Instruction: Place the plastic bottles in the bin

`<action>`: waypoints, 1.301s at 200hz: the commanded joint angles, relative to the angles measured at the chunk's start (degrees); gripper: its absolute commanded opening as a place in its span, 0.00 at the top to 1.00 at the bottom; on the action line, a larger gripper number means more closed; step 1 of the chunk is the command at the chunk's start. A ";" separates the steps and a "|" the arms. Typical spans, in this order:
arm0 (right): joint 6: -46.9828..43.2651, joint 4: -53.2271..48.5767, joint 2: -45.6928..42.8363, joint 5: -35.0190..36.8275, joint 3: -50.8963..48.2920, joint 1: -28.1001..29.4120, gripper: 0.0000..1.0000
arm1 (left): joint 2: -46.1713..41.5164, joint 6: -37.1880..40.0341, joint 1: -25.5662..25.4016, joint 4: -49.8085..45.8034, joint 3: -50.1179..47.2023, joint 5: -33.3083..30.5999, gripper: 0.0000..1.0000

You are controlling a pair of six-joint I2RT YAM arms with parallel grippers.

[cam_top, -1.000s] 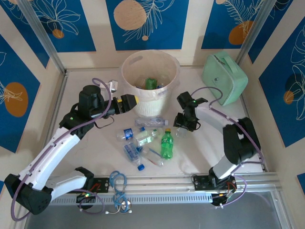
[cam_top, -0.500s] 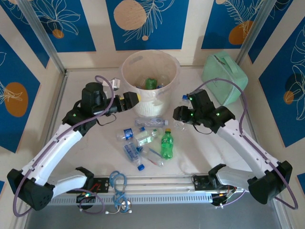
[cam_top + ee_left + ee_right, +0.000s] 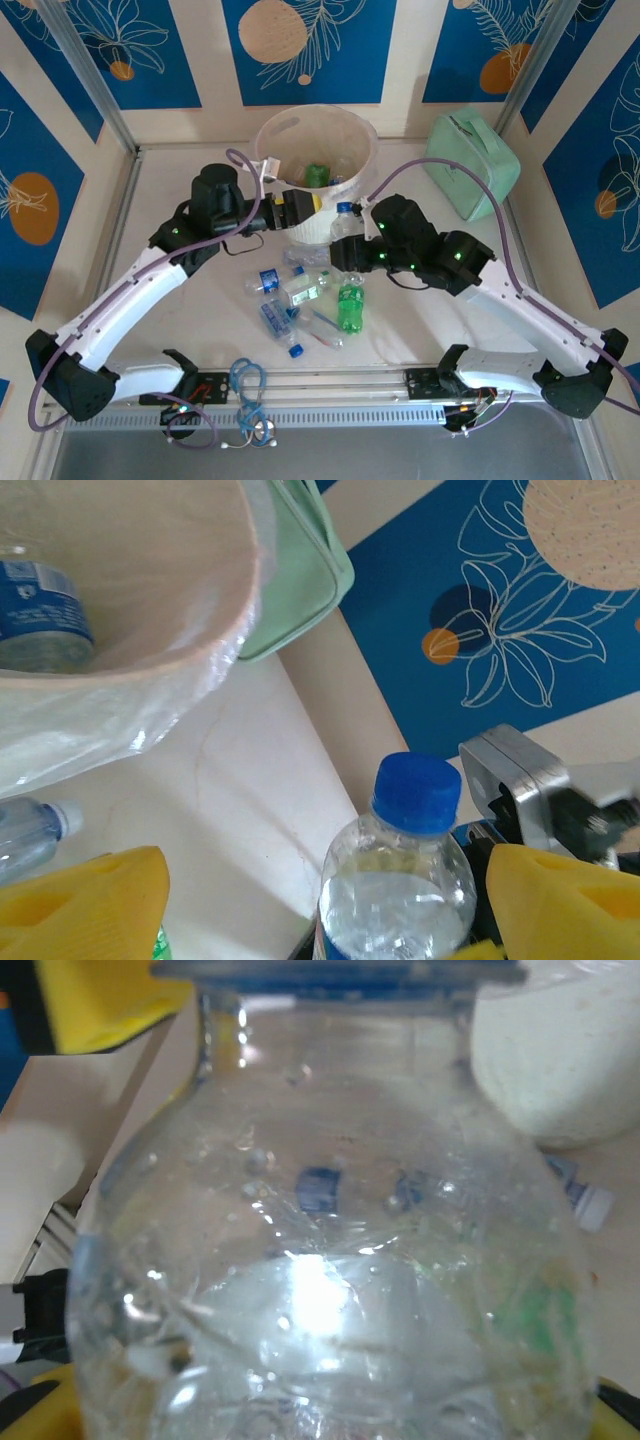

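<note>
So, top cam first: which step are we on? (mika)

Mid-delivery, I'd say. The right jaws are clamped on a clear bottle (image 3: 342, 222) with a blue cap, holding it upright just in front of the bin (image 3: 268, 135). A green bottle (image 3: 317, 175) is already in the bin. A bunch more bottles (image 3: 285, 290) lie on the desk (image 3: 410, 330) between the arms, next to a green bottle (image 3: 349, 302) on its side. The left jaws sit right by the bin wall, pointing at the clear bottle. (jo)

And the left wrist cam? (mika)

The yellow fingers (image 3: 85, 900) are spread wide, with nothing gripped. The clear bottle (image 3: 400, 900) stands in the gap between them, and I can't tell whether the far finger touches it. The bin's up in the corner with a blue-label bottle (image 3: 40, 610) inside and the mint case (image 3: 300, 570) behind it. (jo)

Right wrist? (mika)

Basically all clear bottle (image 3: 320, 1260), jammed right up to the lens. So the right jaws are gripping it, partly closed around the body. The white bin wall (image 3: 560, 1060) is off to one side. (jo)

Next move? (mika)

My guess is lift it over the rim and let go. Or pass it to the left jaws, which would then have to close on it. Looks like it needs more height to clear the rim either way. Plenty of bottles left after this one. (jo)
</note>
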 commanded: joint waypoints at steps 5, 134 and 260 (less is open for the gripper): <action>-2.64 0.71 1.54 0.89 2.86 2.48 0.51 | 0.93 0.41 -1.03 2.50 2.21 1.70 0.22; -2.84 1.95 4.48 -2.32 5.05 4.32 0.50 | 2.23 -0.19 -2.41 5.51 0.74 5.04 0.37; -2.23 2.47 3.63 -1.93 4.44 4.20 0.50 | 2.38 -0.89 -2.37 7.27 0.47 4.28 0.65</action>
